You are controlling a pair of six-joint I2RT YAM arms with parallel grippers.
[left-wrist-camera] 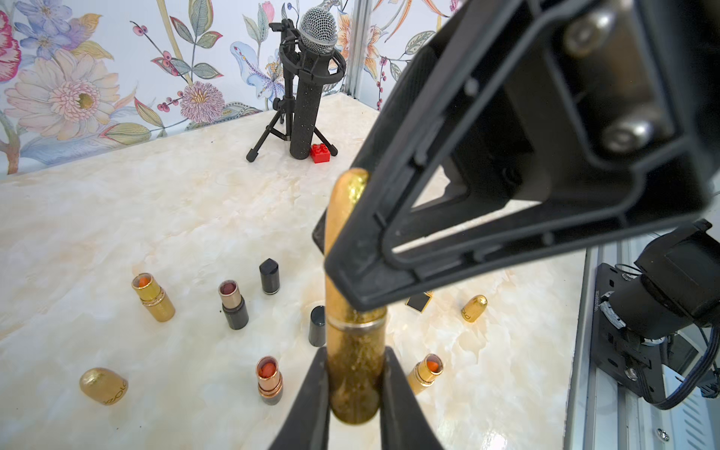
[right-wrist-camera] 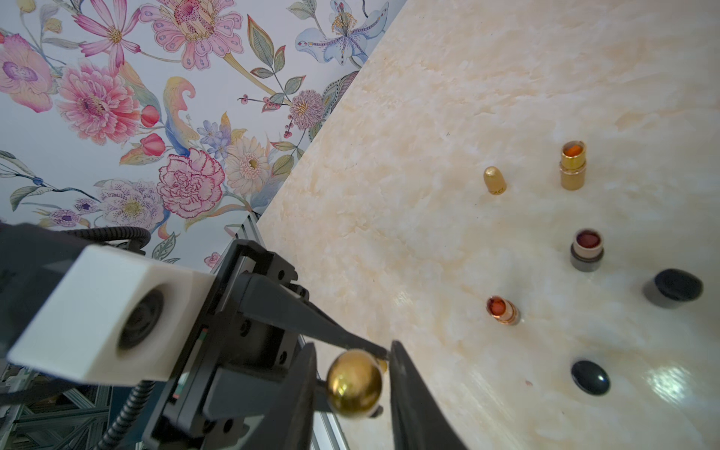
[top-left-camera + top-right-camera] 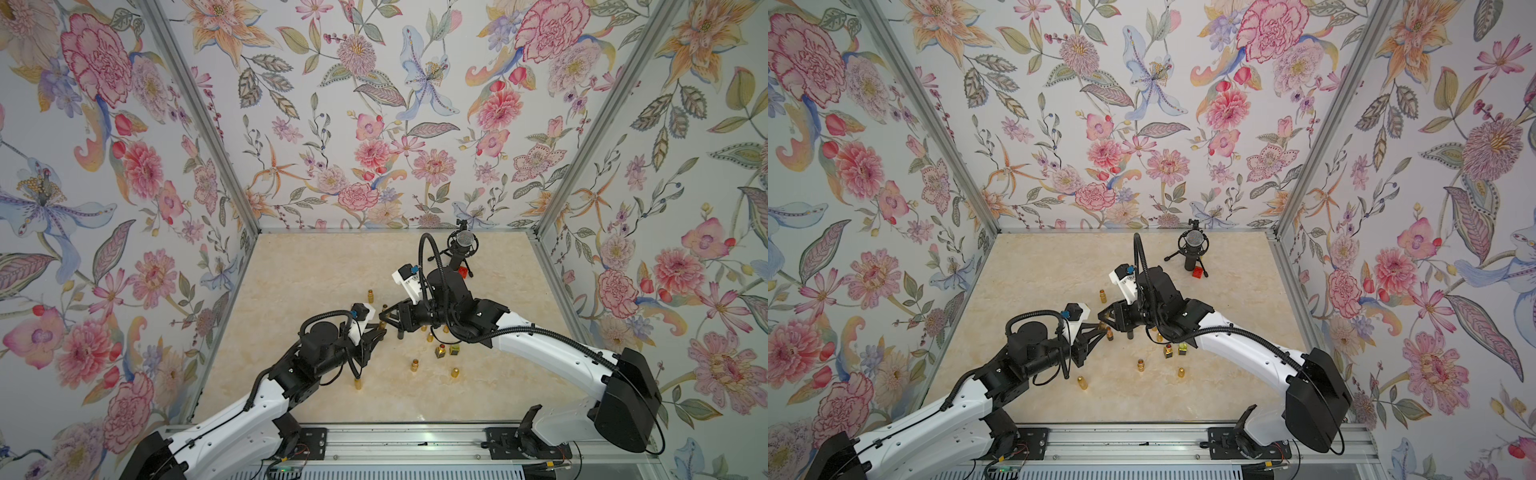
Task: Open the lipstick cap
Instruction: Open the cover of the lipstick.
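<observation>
The left gripper [image 1: 354, 352] is clenched on the lower body of a gold glitter lipstick tube [image 1: 352, 378], holding it above the middle of the cream marble tabletop [image 1: 156, 202]. The right gripper [image 2: 353, 358] meets it from the right. Its jaws stand on either side of the tube's rounded gold cap [image 2: 353, 383], very close to it. They do not press on the cap yet. The cap is on the tube.

In both top views the two grippers come together tip to tip over the tabletop's centre.

On the tabletop around them stand several opened lipsticks: a gold one with an orange stick [image 1: 152, 297], a black one with a beige collar [image 1: 233, 304] and a copper one [image 1: 269, 380]. Loose caps sit among them, two gold bullet-shaped ones [image 1: 103, 385] [image 1: 474, 308] and two black ones [image 1: 269, 276] [image 1: 317, 325].

At the far right a black microphone on a small tripod [image 1: 309, 85] stands, with a red toy brick [image 1: 320, 153] just beside its base.
</observation>
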